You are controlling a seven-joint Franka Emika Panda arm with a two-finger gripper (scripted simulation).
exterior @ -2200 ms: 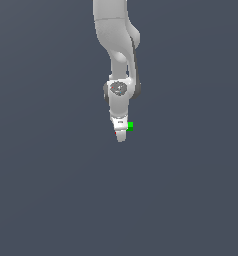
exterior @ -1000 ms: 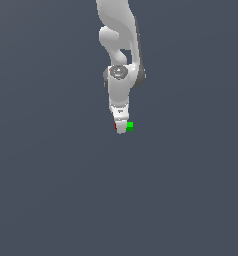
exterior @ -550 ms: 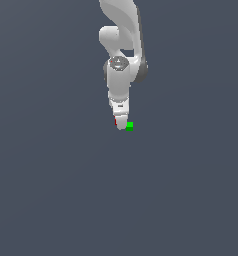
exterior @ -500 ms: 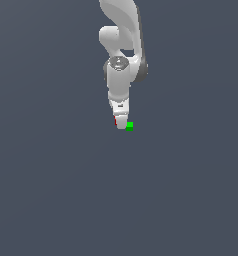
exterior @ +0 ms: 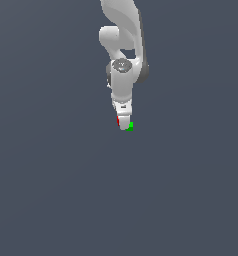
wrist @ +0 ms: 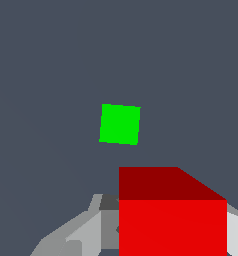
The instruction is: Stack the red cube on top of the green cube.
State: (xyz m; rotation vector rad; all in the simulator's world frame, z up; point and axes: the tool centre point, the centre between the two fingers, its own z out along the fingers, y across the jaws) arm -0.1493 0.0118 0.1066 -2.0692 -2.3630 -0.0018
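My white gripper (exterior: 124, 124) points down in the exterior view, shut on the red cube (exterior: 118, 120), of which only a thin red sliver shows beside the fingers. The wrist view shows the red cube (wrist: 172, 212) large and close, held between the grey fingers (wrist: 86, 230). The green cube (exterior: 130, 126) lies on the dark grey floor just to the exterior view's right of my fingertips, partly hidden by them. In the wrist view the green cube (wrist: 120, 124) sits apart from the red one, farther from the camera, with a gap of floor between them.
The white arm (exterior: 122, 45) rises from the gripper toward the top of the exterior view. Around the cubes there is only flat dark grey floor (exterior: 56, 190).
The arm has swung toward the exterior view's right and lifted slightly, carrying the red cube closer to the green cube. The green cube has stayed in place.
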